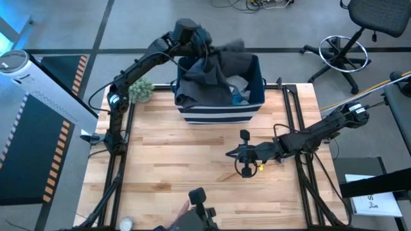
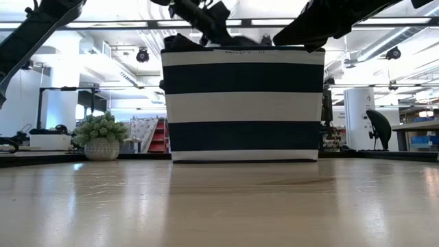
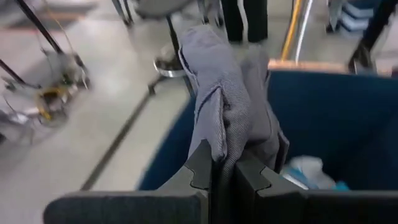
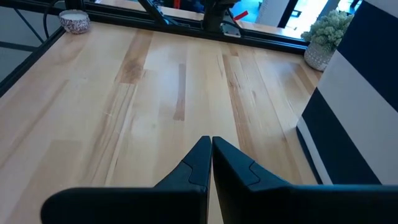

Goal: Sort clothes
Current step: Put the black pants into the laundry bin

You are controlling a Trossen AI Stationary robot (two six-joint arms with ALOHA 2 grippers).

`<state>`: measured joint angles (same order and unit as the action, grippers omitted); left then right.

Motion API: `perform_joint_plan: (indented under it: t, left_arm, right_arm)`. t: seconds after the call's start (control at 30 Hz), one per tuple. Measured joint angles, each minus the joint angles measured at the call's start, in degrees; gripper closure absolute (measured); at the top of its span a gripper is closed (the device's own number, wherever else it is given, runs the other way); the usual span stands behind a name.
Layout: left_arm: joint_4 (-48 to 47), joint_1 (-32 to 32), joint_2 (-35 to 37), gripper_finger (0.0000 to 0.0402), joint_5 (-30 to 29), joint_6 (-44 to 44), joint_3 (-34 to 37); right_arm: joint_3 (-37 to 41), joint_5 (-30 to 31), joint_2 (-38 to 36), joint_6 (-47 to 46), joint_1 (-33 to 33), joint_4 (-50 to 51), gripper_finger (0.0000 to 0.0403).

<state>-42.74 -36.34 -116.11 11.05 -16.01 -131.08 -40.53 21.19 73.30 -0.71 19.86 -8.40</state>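
Note:
A navy bin with white stripes [image 1: 221, 112] stands at the table's far middle. My left gripper [image 1: 204, 56] is above the bin's far left part, shut on a dark grey garment [image 1: 215, 74] that drapes down into the bin and over its left rim. In the left wrist view the garment [image 3: 227, 99] rises from between the fingers, with a pale and teal garment [image 3: 311, 171] lying inside the bin. My right gripper [image 1: 239, 156] is shut and empty, above the table's middle right; its tips show in the right wrist view [image 4: 211, 146]. My left gripper pinches a thin bit of the dark grey garment [image 3: 225, 155] between its two fingers. The gripper is above the bin. The garment hangs slack from the fingers, and its lower part lies in the bin and over the rim [image 1: 186, 99].
A small potted plant [image 1: 140, 90] stands left of the bin. A small bowl [image 4: 74, 22] sits at the table's near left corner. A small yellow thing [image 1: 260, 168] lies under my right arm. Office chairs stand on the floor beyond the table. Bare wood lies before the bin.

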Motion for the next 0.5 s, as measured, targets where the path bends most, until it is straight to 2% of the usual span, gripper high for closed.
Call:
perform_joint_plan:
  t: [0.2,0.5]
  left_arm:
    - [-1.52,2.52,0.22,0.0394,0.04,-2.94,7.26]
    - [2.44,6.39,0.22,0.0389,0.39,-6.1,22.26]
  right_arm:
    - [0.0,0.0,-0.02,-0.35,0.0,0.0,0.0403]
    - [0.0,-0.04,-0.01,-0.39,0.0,0.02,0.0403]
